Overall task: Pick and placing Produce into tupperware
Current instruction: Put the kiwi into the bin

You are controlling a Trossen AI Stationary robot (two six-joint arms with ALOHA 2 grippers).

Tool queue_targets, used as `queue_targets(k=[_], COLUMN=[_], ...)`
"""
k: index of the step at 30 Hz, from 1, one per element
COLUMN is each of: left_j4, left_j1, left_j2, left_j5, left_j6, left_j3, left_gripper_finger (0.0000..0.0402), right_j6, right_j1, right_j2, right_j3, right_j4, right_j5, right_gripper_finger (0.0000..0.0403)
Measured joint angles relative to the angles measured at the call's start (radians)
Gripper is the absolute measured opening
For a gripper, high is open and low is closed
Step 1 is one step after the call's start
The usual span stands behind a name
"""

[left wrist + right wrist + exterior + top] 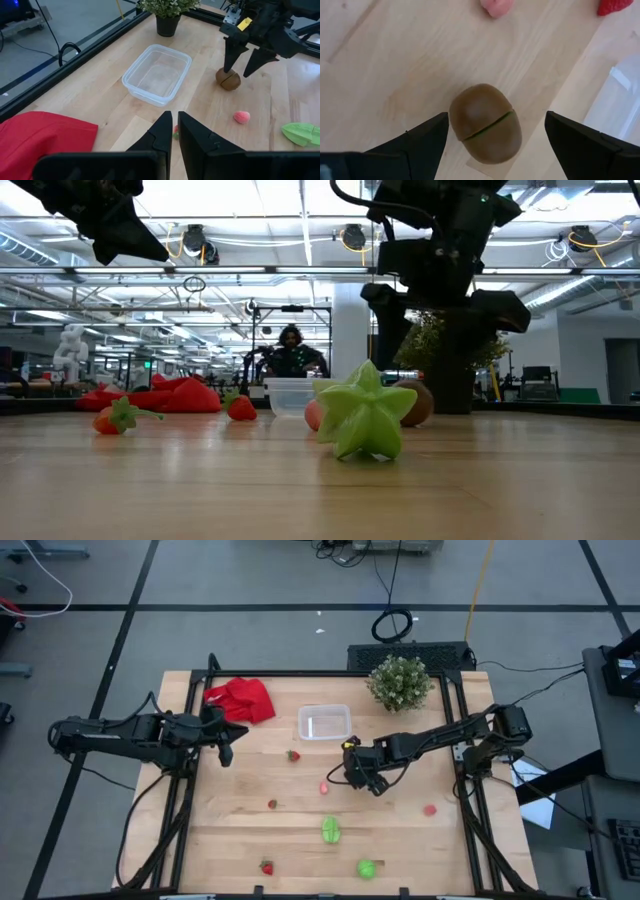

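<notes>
Spreading wide, the right gripper's (pixel 492 137) fingers (pixel 232 55) stand on either side of the brown oval (pixel 486 130) without touching it; the oval, a kiwi-like piece with a green seam, lies on the wooden table (pixel 240 830) just beside the clear tupperware (pixel 324 723), which sits empty near the potted plant (pixel 400 682). A pink piece (pixel 242 117) and a red strawberry (pixel 293 755) lie close by, with the green pieces (pixel 331 830) farther off. The left gripper (pixel 174 131), fingers pressed together and holding nothing, hovers near the red cloth (pixel 240 700).
</notes>
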State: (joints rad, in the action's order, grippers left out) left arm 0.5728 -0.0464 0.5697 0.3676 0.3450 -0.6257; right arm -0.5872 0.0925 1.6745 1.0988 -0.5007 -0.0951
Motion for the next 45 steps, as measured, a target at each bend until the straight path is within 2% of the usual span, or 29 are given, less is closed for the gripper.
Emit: queue_targets(k=[13, 22, 45], left_j4=[0.0, 0.0, 0.0], left_j1=[0.0, 0.0, 0.0], left_j2=[0.0, 0.0, 0.0], left_j5=[0.0, -0.001, 0.0], left_j6=[0.0, 0.0, 0.021], left_j3=[0.0, 0.0, 0.0], left_gripper_finger=[0.0033, 0.0033, 0.0033], right_j6=[0.025, 0.048, 0.096], right_j1=[0.0, 0.0, 0.0], right_j2=[0.009, 0.01, 0.01], right_j3=[-0.002, -0.076, -0.076], right_j4=[-0.007, 0.027, 0.032], right_j5=[0.031, 0.045, 0.045], right_gripper_finger=[0.0322, 0.0322, 0.0322])
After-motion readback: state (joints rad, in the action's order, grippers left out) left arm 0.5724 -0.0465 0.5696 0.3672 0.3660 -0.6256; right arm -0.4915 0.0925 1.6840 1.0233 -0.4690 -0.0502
